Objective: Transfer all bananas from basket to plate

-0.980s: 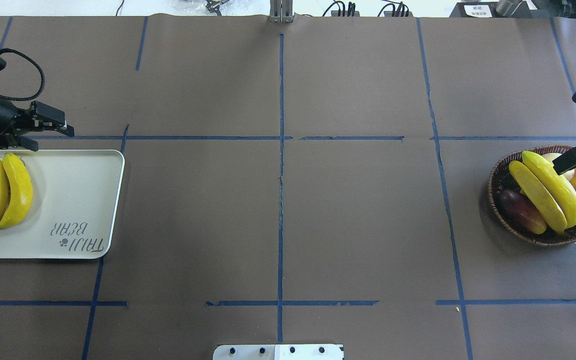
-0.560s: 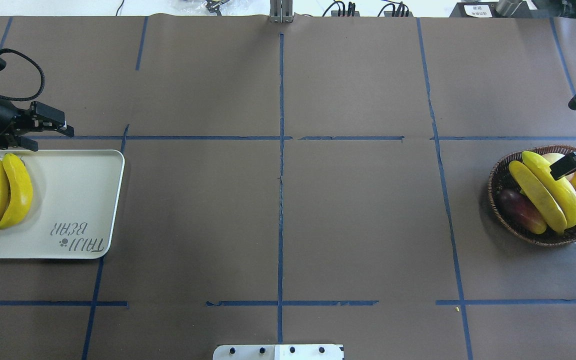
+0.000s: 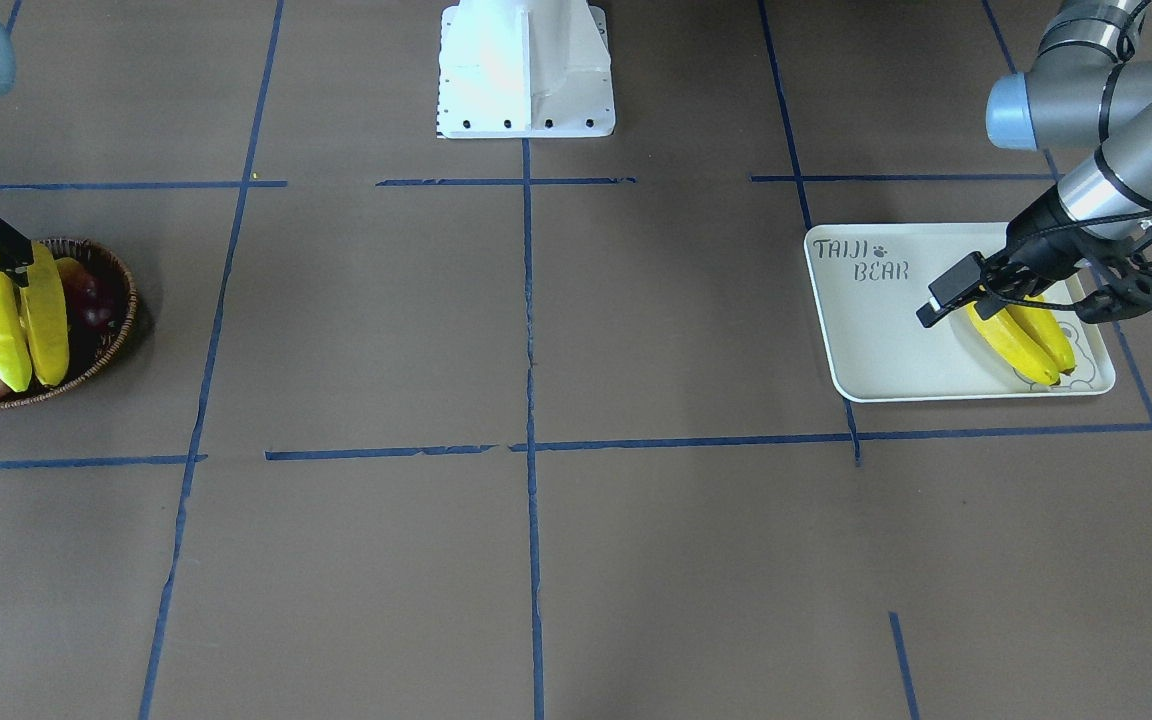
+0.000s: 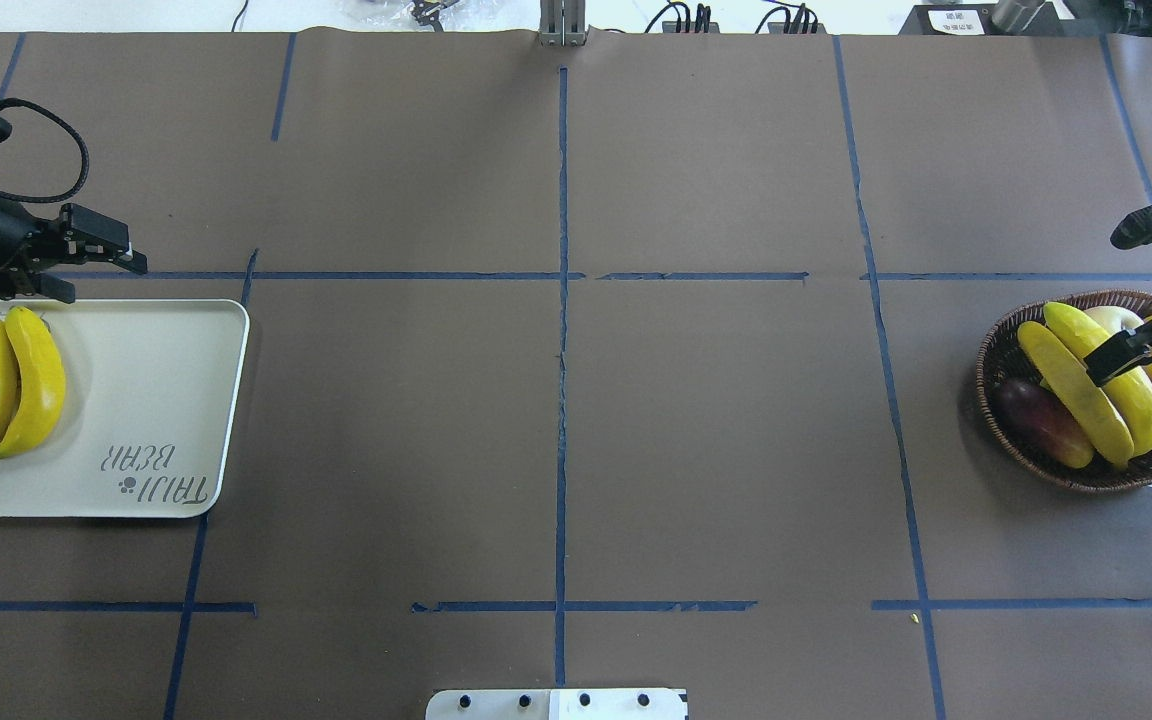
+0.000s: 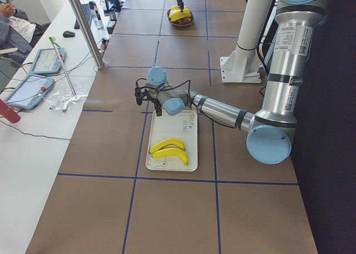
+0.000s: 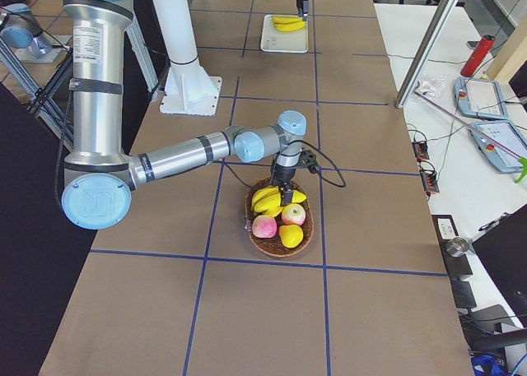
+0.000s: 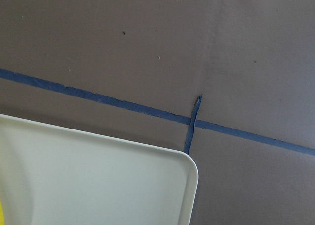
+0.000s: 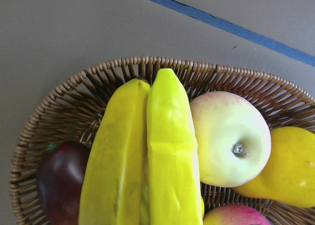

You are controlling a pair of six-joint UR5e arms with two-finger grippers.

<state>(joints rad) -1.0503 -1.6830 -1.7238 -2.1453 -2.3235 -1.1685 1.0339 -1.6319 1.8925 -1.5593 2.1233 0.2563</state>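
Roughly halfway, judging by the count. Across the brown worktop, well apart: plate at the left end, basket at the right. On the plate, two bananas side by side and touching, by the bear outline and away from the lettering; long axes running far-to-near, curved, near ends swinging out toward the worktop's left edge. In the basket, two more bananas yet to move, pressed together on top of the round fruit; long axes parallel and slanted, far ends toward the worktop's middle and close to the rim, near ends toward the robot and the right edge. Left gripper spread and empty, hanging just beyond the plate's far edge. Right gripper directly over the brighter banana, about mid-length; its fingers are spread, not pressed together. Likely next: pinching across that banana's width, lifting, carrying toward the plate.
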